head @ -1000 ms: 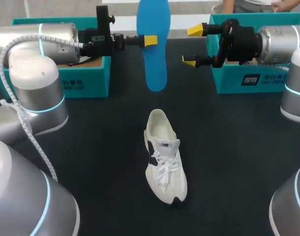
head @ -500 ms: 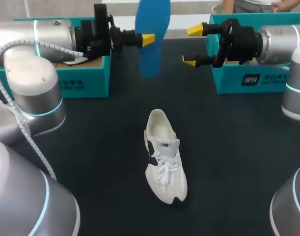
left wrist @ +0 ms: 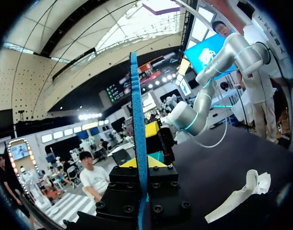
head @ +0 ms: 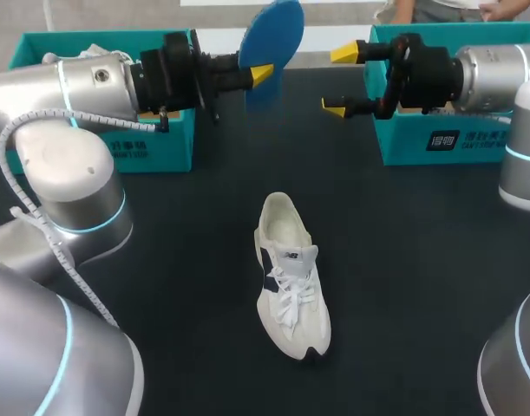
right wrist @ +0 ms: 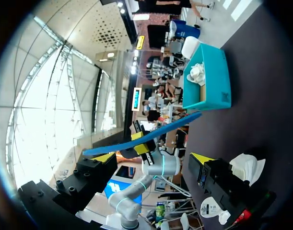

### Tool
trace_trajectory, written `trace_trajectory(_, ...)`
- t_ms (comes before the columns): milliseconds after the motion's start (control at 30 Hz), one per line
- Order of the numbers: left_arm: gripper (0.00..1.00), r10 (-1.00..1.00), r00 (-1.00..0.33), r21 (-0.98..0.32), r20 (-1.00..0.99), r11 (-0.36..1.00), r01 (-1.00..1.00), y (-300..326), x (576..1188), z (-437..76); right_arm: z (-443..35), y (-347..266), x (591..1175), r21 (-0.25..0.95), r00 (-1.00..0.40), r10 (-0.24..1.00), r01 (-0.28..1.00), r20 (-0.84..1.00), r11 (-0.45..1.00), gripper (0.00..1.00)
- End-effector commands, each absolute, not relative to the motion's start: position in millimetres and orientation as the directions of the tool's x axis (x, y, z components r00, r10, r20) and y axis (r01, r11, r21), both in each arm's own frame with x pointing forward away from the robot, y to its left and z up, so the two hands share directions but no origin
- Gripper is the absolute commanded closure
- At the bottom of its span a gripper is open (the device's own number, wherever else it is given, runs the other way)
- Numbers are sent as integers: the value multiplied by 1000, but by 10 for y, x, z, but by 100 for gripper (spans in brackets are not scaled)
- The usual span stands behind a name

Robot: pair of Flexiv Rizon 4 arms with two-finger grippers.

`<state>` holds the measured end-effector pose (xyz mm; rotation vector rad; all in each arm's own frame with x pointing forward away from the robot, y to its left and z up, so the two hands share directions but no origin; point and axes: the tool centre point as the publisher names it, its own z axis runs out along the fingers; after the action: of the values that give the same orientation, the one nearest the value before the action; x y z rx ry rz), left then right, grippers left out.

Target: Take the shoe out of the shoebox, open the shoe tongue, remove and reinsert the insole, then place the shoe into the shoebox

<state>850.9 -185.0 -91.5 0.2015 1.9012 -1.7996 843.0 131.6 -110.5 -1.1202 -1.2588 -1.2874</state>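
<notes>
Upper middle, the left gripper (head: 263, 74) pinches the blue insole (head: 273, 35) — upper right, the right gripper (head: 341, 81) is spread wide. The white shoe (head: 291, 282) lies mid-frame.

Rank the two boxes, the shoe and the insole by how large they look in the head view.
1. The left box and the right box: alike, both partly hidden.
2. The shoe.
3. The insole: raised, turned and partly out of view, so unsure.

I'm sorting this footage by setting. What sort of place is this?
Probably a robot demonstration table for shoe handling: a white sneaker lies on the dark tabletop, a teal shoebox stands behind, and the left gripper holds a blue insole.
</notes>
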Motion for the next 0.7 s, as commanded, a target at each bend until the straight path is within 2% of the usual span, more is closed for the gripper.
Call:
trace_trajectory(33, 100, -282, -745, -790, -604, 94, 605, -1858, 8465, -1000, -1103, 1326, 8426, 97, -97, -38, 995, 995, 12, 0)
trace_trajectory(67, 100, -332, -721, -782, -608, 89, 617, -1849, 8481, -990, -1103, 1326, 8426, 97, -97, -38, 995, 995, 12, 0)
trace_trajectory(167, 100, -193, -595, -625, -780, 217, 750, -1812, 8509, -1049, -1103, 1326, 8426, 97, -97, -38, 995, 995, 12, 0)
trace_trajectory(333, 100, -26, -489, -477, -872, 273, 836, -1803, 8487, -1071, -1103, 1326, 8426, 97, -97, -38, 995, 995, 12, 0)
trace_trajectory(500, 100, 87, -375, -342, -923, 263, 902, -1808, 8476, -1118, -1103, 1326, 8426, 97, -97, -38, 995, 995, 12, 0)
trace_trajectory(633, 100, 227, -158, -105, -961, 227, 968, -1805, 8509, -1173, -1103, 1326, 8426, 97, -97, -38, 995, 995, 12, 0)
trace_trajectory(700, 100, 207, -61, -16, -976, 209, 978, -1805, 8535, -1188, -1103, 1326, 8426, 97, -97, -38, 995, 995, 12, 0)
